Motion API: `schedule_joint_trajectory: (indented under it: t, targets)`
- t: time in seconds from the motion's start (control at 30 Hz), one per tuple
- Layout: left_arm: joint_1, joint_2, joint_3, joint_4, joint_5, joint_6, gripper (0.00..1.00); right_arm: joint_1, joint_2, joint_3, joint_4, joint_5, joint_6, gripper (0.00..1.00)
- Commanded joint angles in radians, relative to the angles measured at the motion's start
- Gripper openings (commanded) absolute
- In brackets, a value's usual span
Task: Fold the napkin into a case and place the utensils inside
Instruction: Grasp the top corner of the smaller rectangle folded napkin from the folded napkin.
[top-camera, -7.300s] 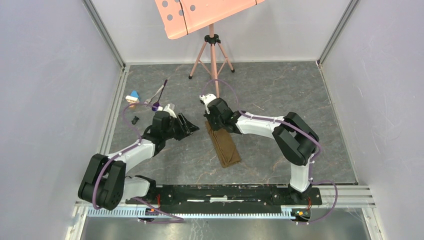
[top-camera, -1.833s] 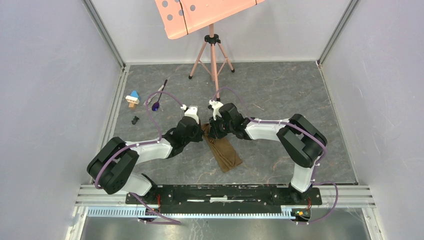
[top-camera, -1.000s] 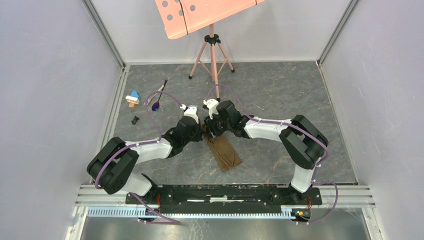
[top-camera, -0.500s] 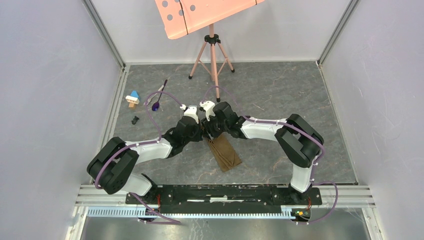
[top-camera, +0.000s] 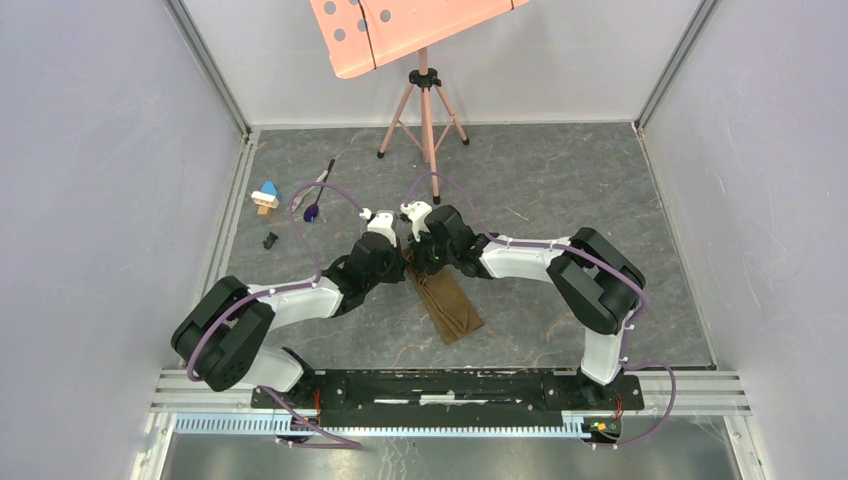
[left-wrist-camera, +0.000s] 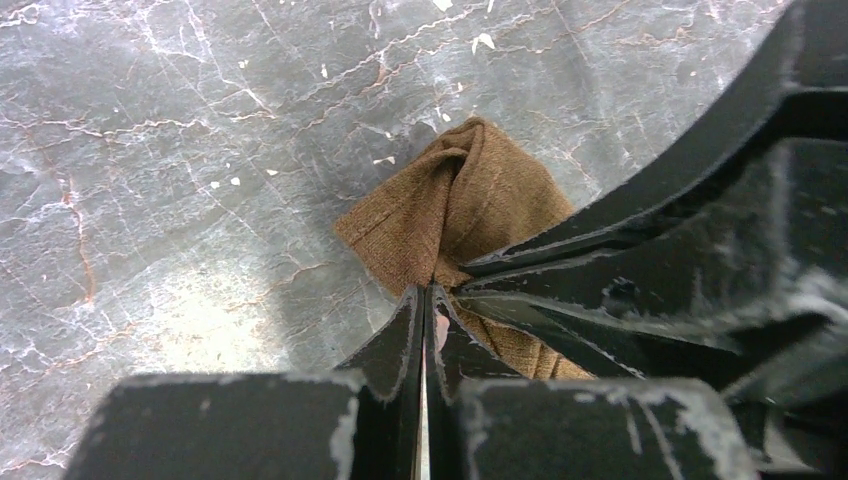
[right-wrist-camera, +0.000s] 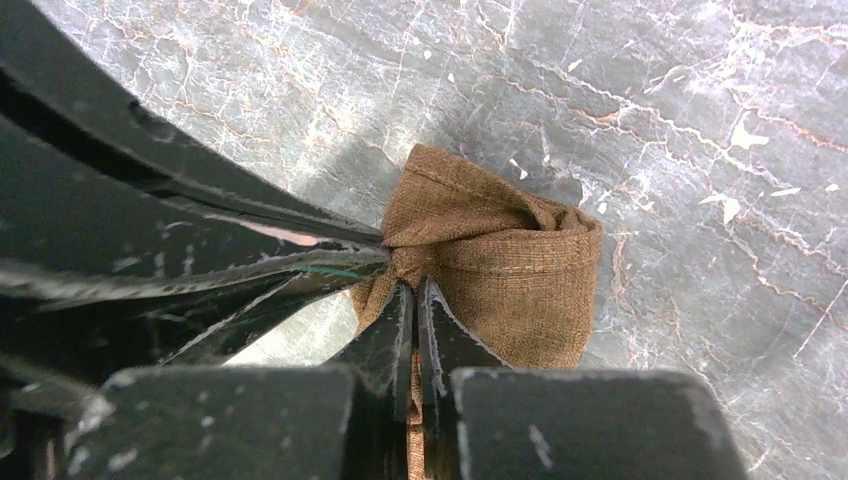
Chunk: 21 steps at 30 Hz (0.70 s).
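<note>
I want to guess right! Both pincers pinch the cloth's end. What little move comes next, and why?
Probably ease them apart, opening a mouth: the left pincer and right pincer each pinch the napkin at its end, and the spoon isn't inside yet.

Narrow olive-brown cloth case (top-camera: 451, 306), far end bunched upward; purple-bowled spoon (top-camera: 314, 207) well apart, far left
</note>
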Motion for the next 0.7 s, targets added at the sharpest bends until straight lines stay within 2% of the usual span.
schedule_joint_trajectory:
  t: [0.0, 0.23, 0.4, 0.57, 0.67]
  targets:
    - [0.006, -0.058, -0.016, 0.056, 0.020, -0.045, 0.02, 0.002, 0.030, 0.020, 0.000, 0.026, 0.047, 0.00]
    - [0.005, -0.091, -0.008, 0.038, 0.020, -0.032, 0.02, 0.003, 0.041, 0.030, -0.027, 0.053, 0.109, 0.00]
    - [0.006, -0.052, -0.030, 0.066, 0.036, -0.067, 0.02, -0.008, 0.075, 0.103, 0.000, -0.014, 0.159, 0.00]
    - [0.006, -0.014, -0.031, 0.073, 0.034, -0.076, 0.02, -0.027, 0.113, 0.113, 0.112, -0.080, 0.242, 0.00]
    - [0.006, 0.001, -0.027, 0.071, 0.038, -0.095, 0.02, -0.048, 0.106, 0.041, 0.229, -0.099, 0.319, 0.00]
